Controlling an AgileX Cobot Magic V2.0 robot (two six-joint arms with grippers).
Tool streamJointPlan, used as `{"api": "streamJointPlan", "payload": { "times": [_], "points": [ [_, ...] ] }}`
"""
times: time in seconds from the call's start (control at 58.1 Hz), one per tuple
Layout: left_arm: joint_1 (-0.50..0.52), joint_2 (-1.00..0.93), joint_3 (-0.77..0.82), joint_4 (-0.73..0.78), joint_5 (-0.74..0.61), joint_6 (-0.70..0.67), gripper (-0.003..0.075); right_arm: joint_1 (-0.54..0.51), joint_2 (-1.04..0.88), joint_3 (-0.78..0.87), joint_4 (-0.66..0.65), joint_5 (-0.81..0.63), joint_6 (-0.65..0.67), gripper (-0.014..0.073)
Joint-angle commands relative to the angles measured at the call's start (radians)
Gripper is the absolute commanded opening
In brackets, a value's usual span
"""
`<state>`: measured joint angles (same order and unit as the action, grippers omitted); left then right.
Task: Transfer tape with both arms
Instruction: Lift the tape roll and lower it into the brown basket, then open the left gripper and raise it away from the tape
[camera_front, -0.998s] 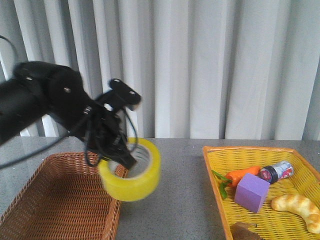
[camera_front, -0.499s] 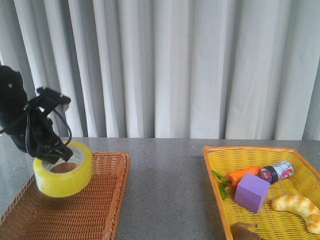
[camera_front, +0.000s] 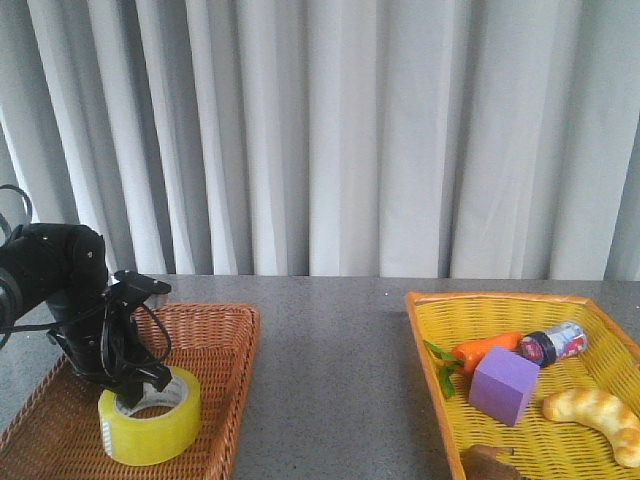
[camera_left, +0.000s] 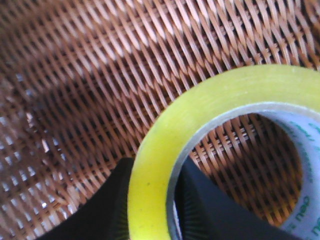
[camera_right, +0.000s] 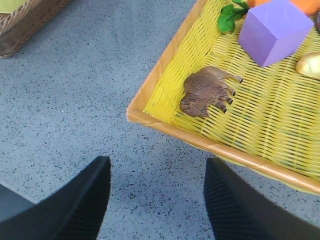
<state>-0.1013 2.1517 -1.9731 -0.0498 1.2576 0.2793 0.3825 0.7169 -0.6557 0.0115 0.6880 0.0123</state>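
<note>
Sitting in the brown basket (camera_front: 210, 390) on the left of the table (camera_front: 330, 380), the tape (camera_front: 150, 418) lies flat on the woven floor, its hole facing up. The left arm (camera_front: 60, 300) bends down over it from the left. The left gripper (camera_front: 150, 385) is at the tape's upper rim, on the side away from the camera. In the left wrist view the yellow wall of the tape (camera_left: 210, 135) passes between the two black fingers (camera_left: 112, 207): one finger is outside the roll, the other is inside the hole, against the white core (camera_left: 305, 160) with small printed text. The fingers are closed onto this wall and both touch it, so the gripper has the tape in its hold. Through the hole the brown weave of the basket (camera_left: 75, 90) is visible, and the roll seems to rest on it, though I cannot tell this for sure.

To the right, well apart from the basket, a yellow tray (camera_front: 440, 330) stands on the table. It holds a carrot (camera_front: 485, 350), a small can (camera_front: 553, 342), a purple cube (camera_front: 505, 385) and a bread piece (camera_front: 595, 415).

The right gripper (camera_right: 157, 200) does not appear in the front view. In the right wrist view its two dark fingers (camera_right: 75, 200) are spread wide with nothing between them, above the grey table (camera_right: 80, 100), just beside the tray's near corner (camera_right: 165, 125). A brown toy animal (camera_right: 205, 92) lies inside the tray near this corner, beside the cube (camera_right: 275, 30).
</note>
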Motion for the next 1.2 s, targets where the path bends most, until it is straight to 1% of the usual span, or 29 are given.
{"api": "streamJointPlan", "payload": {
  "times": [0.0,0.086,0.138,0.224,0.293,0.344,0.43,0.706,0.826,0.912,1.033,1.188],
  "points": [
    [0.0,-0.065,-0.032,-0.036,-0.025,-0.007,0.0166,-0.005,-0.004,-0.027,-0.002,-0.06,-0.012,0.0414],
    [0.0,-0.067,-0.032,-0.036,-0.018,0.002,0.0258,-0.005,-0.004,-0.027,-0.002,-0.06,-0.012,0.0414],
    [0.0,-0.067,-0.032,-0.036,-0.009,0.002,0.0339,-0.005,-0.004,-0.027,-0.002,-0.06,-0.012,0.0414],
    [0.0,-0.074,-0.032,-0.036,-0.007,-0.005,0.0435,-0.005,-0.004,-0.027,-0.002,-0.06,-0.012,0.0414],
    [0.0,-0.089,-0.032,-0.037,-0.008,-0.018,0.0491,-0.005,-0.004,-0.027,-0.002,-0.06,-0.012,0.0414],
    [0.0,-0.11,-0.032,-0.044,-0.008,-0.033,0.0518,-0.005,-0.004,-0.027,-0.002,-0.06,-0.012,0.0414],
    [0.0,-0.161,-0.032,-0.075,-0.008,-0.035,0.0532,-0.005,-0.004,-0.027,-0.002,-0.06,-0.012,0.0414],
    [0.0,-0.361,-0.028,-0.16,-0.008,-0.052,0.0514,-0.005,-0.004,-0.027,-0.002,-0.06,-0.012,0.0414],
    [0.0,-0.468,0.025,-0.175,-0.021,-0.052,0.0513,-0.005,-0.004,-0.027,-0.002,-0.06,-0.012,0.0414],
    [0.0,-0.551,0.104,-0.174,-0.049,-0.052,0.0513,-0.005,-0.004,-0.027,-0.002,-0.06,-0.012,0.0414],
    [0.0,-0.677,0.27,-0.175,-0.121,-0.052,0.0513,-0.005,-0.004,-0.027,-0.002,-0.06,-0.012,0.0414],
    [0.0,-0.861,0.533,-0.174,-0.271,-0.049,0.0513,-0.005,-0.004,-0.027,-0.002,-0.06,-0.012,0.0414]
  ]
}}
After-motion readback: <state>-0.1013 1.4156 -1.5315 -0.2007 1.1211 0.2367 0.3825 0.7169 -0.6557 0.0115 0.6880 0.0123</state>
